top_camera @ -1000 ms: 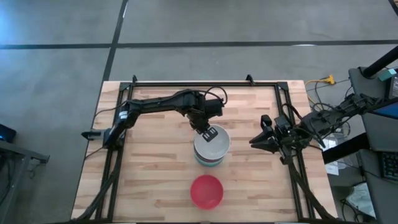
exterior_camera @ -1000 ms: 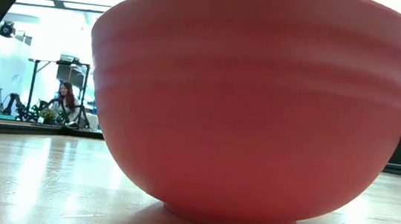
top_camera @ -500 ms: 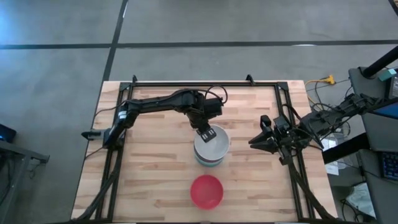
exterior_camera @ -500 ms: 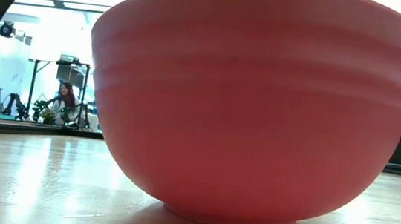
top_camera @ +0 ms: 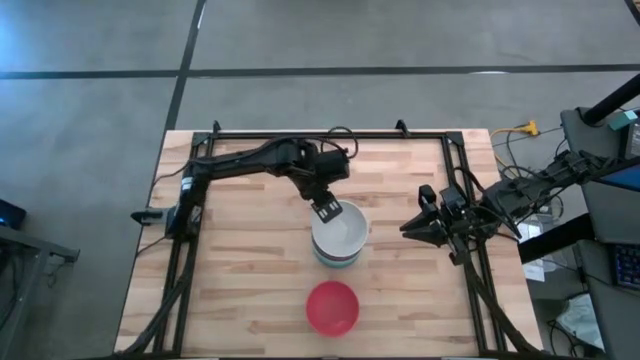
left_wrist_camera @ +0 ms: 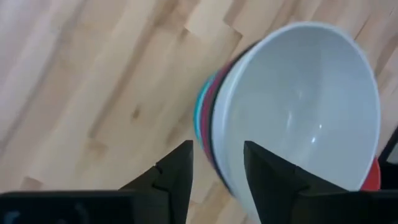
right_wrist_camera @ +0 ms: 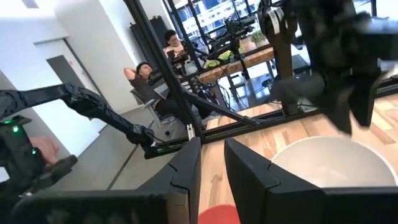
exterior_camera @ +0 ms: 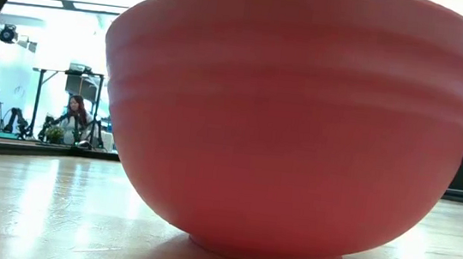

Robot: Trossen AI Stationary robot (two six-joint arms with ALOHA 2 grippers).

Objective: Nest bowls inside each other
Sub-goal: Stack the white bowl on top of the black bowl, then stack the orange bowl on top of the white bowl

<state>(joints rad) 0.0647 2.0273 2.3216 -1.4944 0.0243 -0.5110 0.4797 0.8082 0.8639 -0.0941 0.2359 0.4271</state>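
Hovering at the far rim of the white-topped bowl stack (top_camera: 340,240), the left claw (top_camera: 327,209) was released; the right claw (top_camera: 410,227) waited, nearly clenched.

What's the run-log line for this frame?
left claw: open, above stack rim | bowl stack: white on top | red bowl: apart, unstacked | right claw: waiting at table's right

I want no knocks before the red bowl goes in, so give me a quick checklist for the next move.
1. Left gripper off the stack: ok, open at its rim, holding nothing.
2. White bowl on top seated: cannot tell, the rims below it show offset.
3. Red bowl upright and alone: ok.
4. Right gripper away from the bowls: ok, waiting beside the stack.
5. Bare table around the red bowl: ok.
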